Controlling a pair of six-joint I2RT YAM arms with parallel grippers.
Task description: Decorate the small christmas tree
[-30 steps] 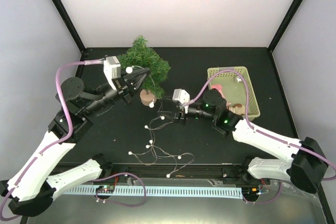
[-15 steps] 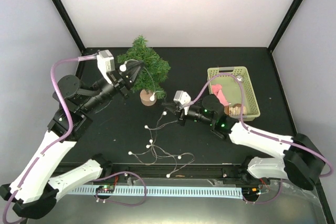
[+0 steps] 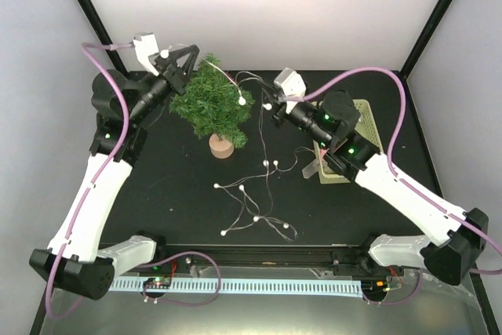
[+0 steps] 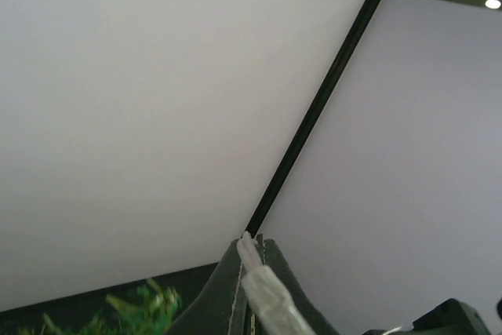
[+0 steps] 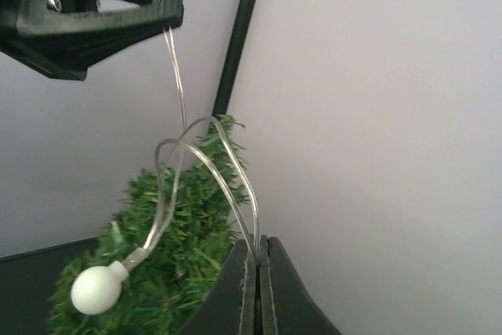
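The small christmas tree (image 3: 210, 103) stands at the back centre-left on its wooden disc base (image 3: 221, 147). A clear light string (image 3: 252, 194) with white bulbs trails across the black table and rises to both grippers. My left gripper (image 3: 196, 52) hangs above the tree's top, shut on one end of the string (image 4: 263, 288). My right gripper (image 3: 271, 106) is just right of the tree, shut on a loop of the wire (image 5: 235, 178), and a white bulb (image 5: 96, 289) dangles in front of the needles (image 5: 172, 256). The left gripper's fingers (image 5: 118, 5) show in the right wrist view.
A pale green lattice basket (image 3: 363, 119) sits at the right, mostly hidden under my right arm. Loose bulbs (image 3: 223, 233) and wire lie toward the near edge. Black frame posts (image 3: 94, 17) and white walls close in the back.
My right gripper shut on the string and rose to beside the tree. The left gripper moved back and a little to the left. The string was drawn up off the table.
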